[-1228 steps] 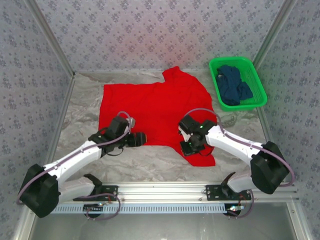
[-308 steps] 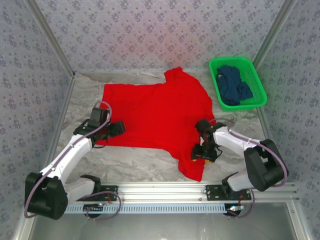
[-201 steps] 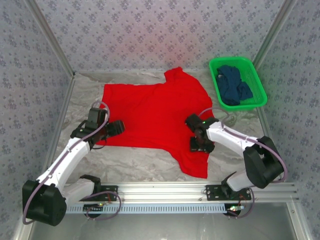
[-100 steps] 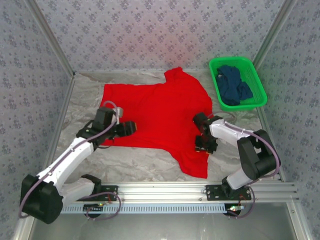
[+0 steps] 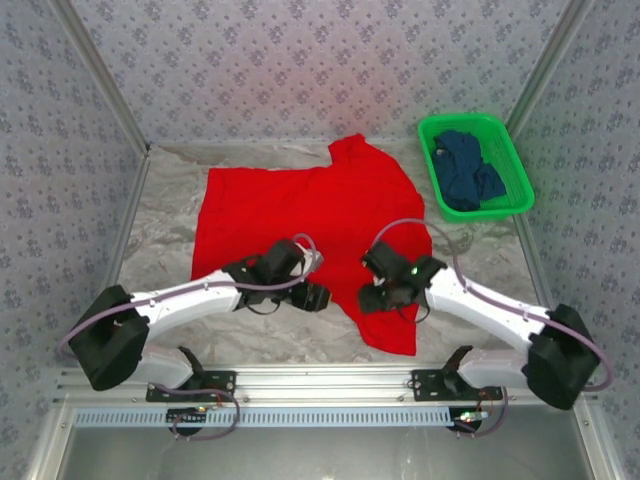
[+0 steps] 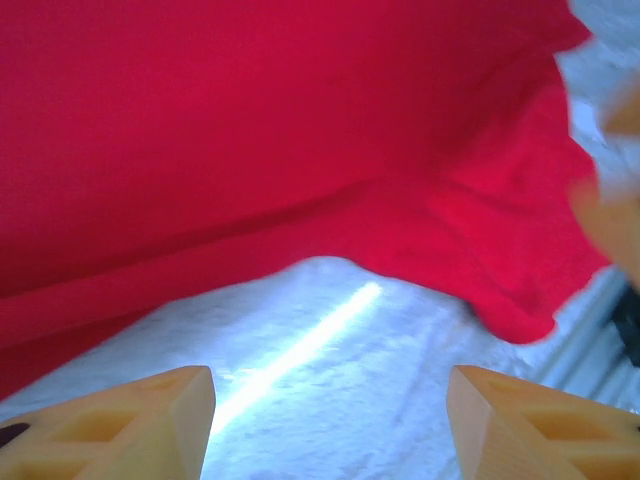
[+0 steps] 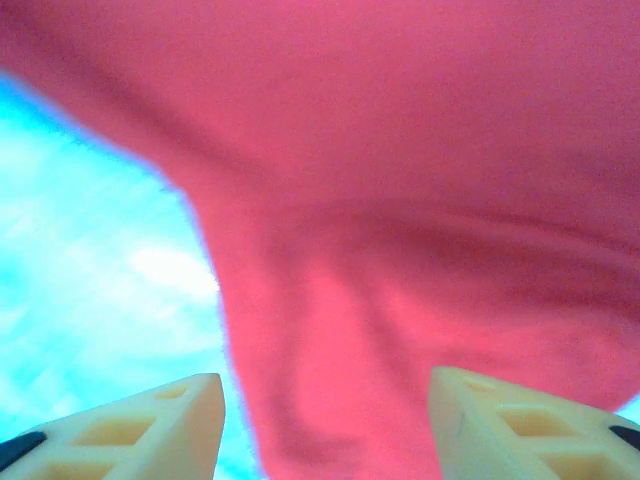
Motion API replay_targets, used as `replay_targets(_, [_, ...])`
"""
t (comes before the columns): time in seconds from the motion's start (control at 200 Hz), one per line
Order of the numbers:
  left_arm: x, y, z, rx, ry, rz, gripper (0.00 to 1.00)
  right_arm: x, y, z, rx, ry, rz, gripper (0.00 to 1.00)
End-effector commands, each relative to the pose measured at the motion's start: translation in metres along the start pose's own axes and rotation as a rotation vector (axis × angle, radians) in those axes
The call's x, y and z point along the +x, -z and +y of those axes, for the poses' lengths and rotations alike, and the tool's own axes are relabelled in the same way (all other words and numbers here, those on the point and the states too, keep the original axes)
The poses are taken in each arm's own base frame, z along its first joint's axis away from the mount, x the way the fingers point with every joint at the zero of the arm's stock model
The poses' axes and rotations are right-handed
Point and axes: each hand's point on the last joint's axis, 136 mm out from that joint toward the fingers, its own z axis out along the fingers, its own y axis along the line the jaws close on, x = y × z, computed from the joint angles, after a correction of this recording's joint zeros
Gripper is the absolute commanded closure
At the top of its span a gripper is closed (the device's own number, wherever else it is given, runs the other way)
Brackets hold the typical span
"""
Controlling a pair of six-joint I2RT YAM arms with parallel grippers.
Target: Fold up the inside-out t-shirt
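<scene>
**Top view.** The inside-out t-shirt (image 5: 300, 210) lies spread, mostly flat, on the pale tabletop (image 5: 165, 230) in the middle of the frame. One lobe of cloth points toward the upper centre. Another hangs down to the lower centre-right. The left hand (image 5: 315, 297) sits at the shirt's lower edge, just left of the frame's centre. The right hand (image 5: 372, 298) sits near it, over the lower lobe. At upper right, well apart from the shirt, a green basket (image 5: 487, 211) holds a dark navy garment (image 5: 468, 175).

**Left wrist view.** The left hand (image 6: 330, 420) has its two yellow fingers (image 6: 140, 420) spread apart with nothing gripped. Bare tabletop (image 6: 340, 380) lies between them. The shirt's edge (image 6: 250, 120) curves across the middle of the frame.

**Right wrist view.** The right hand (image 7: 325, 400) also has its fingers (image 7: 520, 425) apart. A fold of the red cloth (image 7: 400, 150) runs down between them. Whether the fingers touch the cloth cannot be told. The tabletop (image 7: 90, 280) appears at left.
</scene>
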Motion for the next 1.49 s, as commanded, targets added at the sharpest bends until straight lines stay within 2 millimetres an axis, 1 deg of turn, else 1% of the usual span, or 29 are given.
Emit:
replay_targets(0.0, [-0.015,0.026,0.041,-0.105,0.167,-0.100,0.37,0.024,-0.011,0.021,-0.014,0.129,0.022,0.39])
replay_targets(0.06, [-0.016,0.038,0.059,-0.155,0.219,-0.129,0.37,0.023,-0.018,0.030,0.014,0.198,0.025,0.38])
replay_targets(0.135, [-0.014,0.050,0.079,-0.206,0.289,-0.147,0.37,0.022,-0.029,0.028,0.106,0.258,0.066,0.38])
replay_targets(0.18, [-0.013,0.055,0.085,-0.211,0.320,-0.157,0.37,0.023,-0.035,0.027,0.157,0.289,0.090,0.39])
replay_targets(0.265, [-0.012,0.059,0.090,-0.215,0.341,-0.171,0.37,0.027,-0.044,0.018,0.254,0.317,0.137,0.43])
replay_targets(0.305, [-0.013,0.060,0.088,-0.209,0.340,-0.174,0.37,0.032,-0.048,0.012,0.292,0.319,0.170,0.48])
replay_targets(0.35, [-0.013,0.060,0.086,-0.196,0.338,-0.173,0.37,0.032,-0.052,0.010,0.312,0.328,0.187,0.55])
replay_targets(0.415, [-0.015,0.059,0.077,-0.152,0.321,-0.172,0.37,0.030,-0.054,0.012,0.307,0.332,0.199,0.71])
replay_targets(0.465, [-0.016,0.058,0.068,-0.108,0.304,-0.172,0.38,0.030,-0.054,0.017,0.261,0.319,0.207,0.80])
replay_targets(0.525, [-0.017,0.055,0.050,-0.020,0.264,-0.175,0.38,0.027,-0.048,0.023,0.157,0.278,0.211,0.92])
replay_targets(0.565, [-0.018,0.052,0.033,0.048,0.229,-0.174,0.38,0.026,-0.044,0.028,0.076,0.251,0.210,0.97])
replay_targets(0.615, [-0.017,0.046,0.010,0.136,0.181,-0.174,0.38,0.022,-0.036,0.037,-0.071,0.211,0.202,1.00])
replay_targets(0.685, [-0.015,0.036,-0.019,0.248,0.124,-0.171,0.38,0.018,-0.026,0.045,-0.271,0.114,0.186,1.00])
replay_targets(0.73, [-0.015,0.030,-0.036,0.307,0.090,-0.167,0.38,0.016,-0.021,0.043,-0.346,0.052,0.189,1.00])
replay_targets(0.745, [-0.014,0.028,-0.042,0.325,0.076,-0.166,0.38,0.012,-0.020,0.042,-0.359,0.035,0.174,1.00])
replay_targets(0.804, [-0.013,0.020,-0.058,0.373,0.035,-0.164,0.38,0.008,-0.014,0.041,-0.434,-0.004,0.165,1.00])
replay_targets(0.829, [-0.013,0.018,-0.064,0.391,0.018,-0.162,0.38,0.006,-0.013,0.038,-0.447,-0.026,0.162,1.00])
replay_targets(0.939, [-0.008,0.004,-0.083,0.442,-0.047,-0.141,0.38,0.000,-0.009,0.029,-0.528,-0.120,0.161,1.00])
replay_targets(1.059, [0.003,-0.008,-0.100,0.488,-0.130,-0.111,0.38,-0.009,-0.008,0.019,-0.609,-0.248,0.175,1.00])
replay_targets(1.179, [0.017,-0.022,-0.109,0.461,-0.247,-0.073,0.40,-0.016,-0.010,0.010,-0.660,-0.340,0.183,1.00])
replay_targets(1.274, [0.025,-0.036,-0.107,0.419,-0.307,-0.046,0.42,-0.017,-0.014,0.004,-0.678,-0.391,0.203,1.00])
replay_targets(1.379, [0.024,-0.051,-0.097,0.359,-0.354,-0.048,0.44,-0.016,-0.017,0.002,-0.689,-0.417,0.213,1.00])
replay_targets(1.489, [0.029,-0.062,-0.097,0.361,-0.390,-0.029,0.47,-0.016,-0.016,0.001,-0.686,-0.422,0.210,1.00])
